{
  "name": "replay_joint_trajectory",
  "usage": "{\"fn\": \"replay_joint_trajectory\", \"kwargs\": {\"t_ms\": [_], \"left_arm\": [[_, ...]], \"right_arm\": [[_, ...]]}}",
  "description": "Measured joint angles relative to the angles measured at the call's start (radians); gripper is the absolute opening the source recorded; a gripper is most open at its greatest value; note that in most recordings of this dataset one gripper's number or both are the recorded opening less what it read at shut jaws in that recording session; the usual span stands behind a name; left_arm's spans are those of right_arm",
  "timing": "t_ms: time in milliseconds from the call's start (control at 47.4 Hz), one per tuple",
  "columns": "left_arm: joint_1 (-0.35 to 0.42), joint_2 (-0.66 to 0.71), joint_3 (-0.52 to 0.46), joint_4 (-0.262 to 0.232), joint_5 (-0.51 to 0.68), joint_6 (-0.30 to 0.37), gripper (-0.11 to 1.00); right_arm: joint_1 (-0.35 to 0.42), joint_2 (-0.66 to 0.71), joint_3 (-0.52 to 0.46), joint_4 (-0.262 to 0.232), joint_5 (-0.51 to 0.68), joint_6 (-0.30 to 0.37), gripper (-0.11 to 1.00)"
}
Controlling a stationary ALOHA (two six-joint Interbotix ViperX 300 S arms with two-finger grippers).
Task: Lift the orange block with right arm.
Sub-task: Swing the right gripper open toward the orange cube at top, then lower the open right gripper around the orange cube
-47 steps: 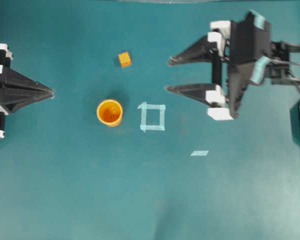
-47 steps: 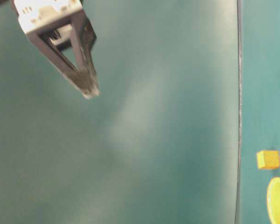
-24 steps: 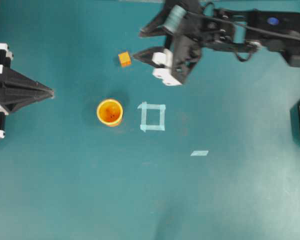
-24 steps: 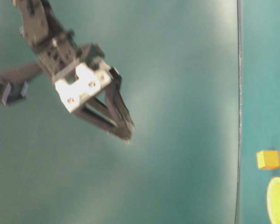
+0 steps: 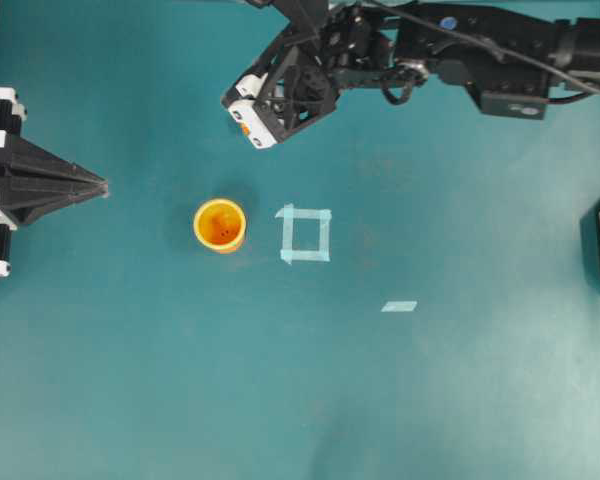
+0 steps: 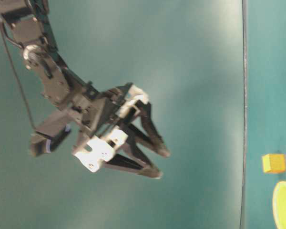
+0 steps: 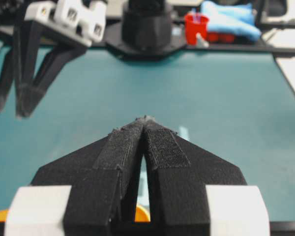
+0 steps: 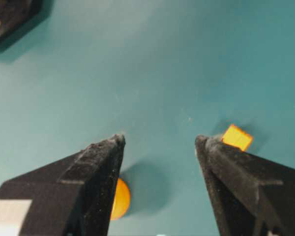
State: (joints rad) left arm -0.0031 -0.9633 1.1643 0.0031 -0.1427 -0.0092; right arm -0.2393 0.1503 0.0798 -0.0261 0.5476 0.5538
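Two grippers are in view. Nearest the left wrist camera, the left gripper [image 7: 145,120] has its jaws pressed together to a single point, holding nothing; the inner faces carry a rough black grip texture and white blocks sit at the finger bases. From overhead it [image 5: 100,186] lies as a black wedge at the left edge of the table [image 5: 430,400], well apart from everything else.

Farther in, the right gripper [image 8: 160,140] has its jaws spread wide and empty. Its fingers are matte black, tapered and grainy at the tips. The orange block [image 8: 237,137], a small plain-faced cube, rests on the table just past the tip of the right-hand finger; contact cannot be judged. Overhead, the right gripper [image 5: 250,115] covers the block almost entirely, only a sliver of orange showing beside its white piece.

Nearer the centre stands the round orange-yellow cup [image 5: 220,224], open-topped, with a tape square [image 5: 305,234] beside it and a tape strip [image 5: 399,306] farther right.

At table level the gripper [image 6: 159,162] is blurred; the block [image 6: 273,162] appears at the right edge, with the cup [image 6: 284,204] cut off by the frame.
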Motion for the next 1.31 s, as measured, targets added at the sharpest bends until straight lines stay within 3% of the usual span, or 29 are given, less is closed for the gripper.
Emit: {"fn": "replay_joint_trajectory", "kwargs": {"t_ms": [253, 443, 717, 1308], "left_arm": [[0.002, 0.0, 0.0, -0.002, 0.0, 0.0, 0.0], [0.002, 0.0, 0.0, -0.002, 0.0, 0.0, 0.0], [0.0, 0.0, 0.0, 0.0, -0.002, 0.0, 0.0], [0.002, 0.0, -0.002, 0.0, 0.0, 0.0, 0.0]], "right_arm": [[-0.006, 0.067, 0.0, -0.04, 0.067, 0.213, 0.62], [-0.008, 0.109, -0.002, -0.098, 0.077, 0.299, 0.62], [-0.008, 0.17, -0.041, -0.178, 0.081, 0.341, 0.62], [-0.008, 0.301, -0.115, -0.184, 0.083, 0.342, 0.62]]}}
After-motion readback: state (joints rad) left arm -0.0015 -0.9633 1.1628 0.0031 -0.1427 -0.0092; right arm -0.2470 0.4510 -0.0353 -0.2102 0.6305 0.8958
